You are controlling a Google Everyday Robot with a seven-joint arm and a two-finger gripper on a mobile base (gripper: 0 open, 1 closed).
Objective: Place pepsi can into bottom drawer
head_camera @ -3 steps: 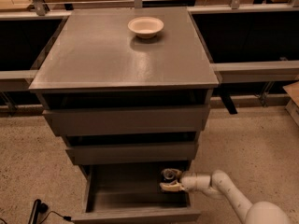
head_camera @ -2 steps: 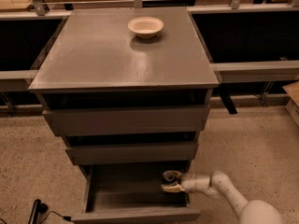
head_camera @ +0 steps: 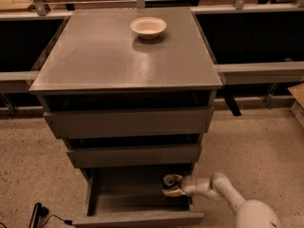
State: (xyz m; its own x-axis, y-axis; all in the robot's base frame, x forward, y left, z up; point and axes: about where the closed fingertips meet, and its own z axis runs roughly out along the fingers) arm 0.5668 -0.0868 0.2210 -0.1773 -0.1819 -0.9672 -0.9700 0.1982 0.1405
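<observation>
In the camera view, a grey drawer cabinet stands on a speckled floor (head_camera: 266,141), and its flat counter (head_camera: 95,65) carries a cream bowl (head_camera: 148,27) near the back edge, slightly right of the middle. Below the counter's front edge, the top drawer (head_camera: 128,121) and middle drawer (head_camera: 135,155) each stick out a little. The bottom drawer (head_camera: 137,218) is pulled out furthest, its tray open to view. The white arm (head_camera: 223,191) reaches in from the right, below the counter's front right corner. Its gripper (head_camera: 172,188) sits inside the tray at the right side, fingers pinching the pepsi can (head_camera: 169,180). The can is roughly upright, just above the drawer floor.
</observation>
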